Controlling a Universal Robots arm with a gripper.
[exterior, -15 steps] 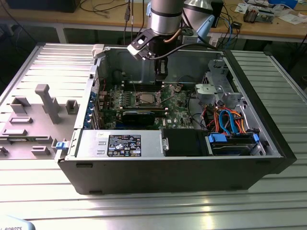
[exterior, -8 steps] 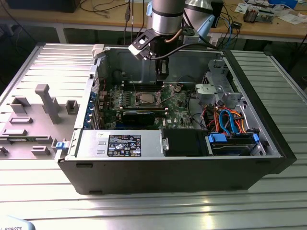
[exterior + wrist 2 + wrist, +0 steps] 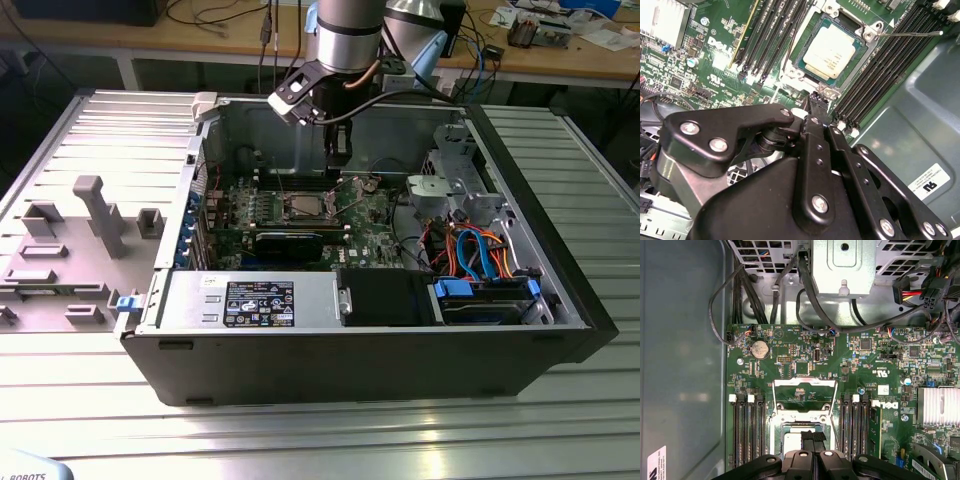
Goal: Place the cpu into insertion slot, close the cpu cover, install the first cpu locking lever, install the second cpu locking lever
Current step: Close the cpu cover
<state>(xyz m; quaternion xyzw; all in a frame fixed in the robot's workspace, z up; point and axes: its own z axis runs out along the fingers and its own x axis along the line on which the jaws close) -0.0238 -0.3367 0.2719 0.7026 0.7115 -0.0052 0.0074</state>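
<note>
The black, link-armed hand (image 3: 816, 102) hangs low inside the open dark-grey computer case (image 3: 560, 290), which lies on its side on the ribbed metal table (image 3: 300, 440); its two fingers are drawn tight together, with no gap between them and nothing held. In both wrist views the fingertips sit just over the near edge of the insertion slot (image 3: 860, 59), a square socket with a silvery rim on the green circuit board (image 3: 850, 365); I cannot tell whether they touch it.

The small square cpu (image 3: 832, 50), with its silver-tan metal top, lies flat and square inside that slot; rows of long black memory slots (image 3: 890, 55) flank it on two sides. The thin silvery cpu cover (image 3: 805, 384), a frame with a square window, is swung open away from the socket, so that the board shows through its window in the first wrist view; it points toward the round silver coin battery (image 3: 759, 349). A thin metal locking lever (image 3: 910, 34) stands out sideways from a screw at the slot's corner, across the memory slots, unlatched.

In the exterior view the arm comes down from above the case's far wall, the hand (image 3: 338, 150) just beyond the socket; black cables (image 3: 740, 295) loop past the board's far edge.
</note>
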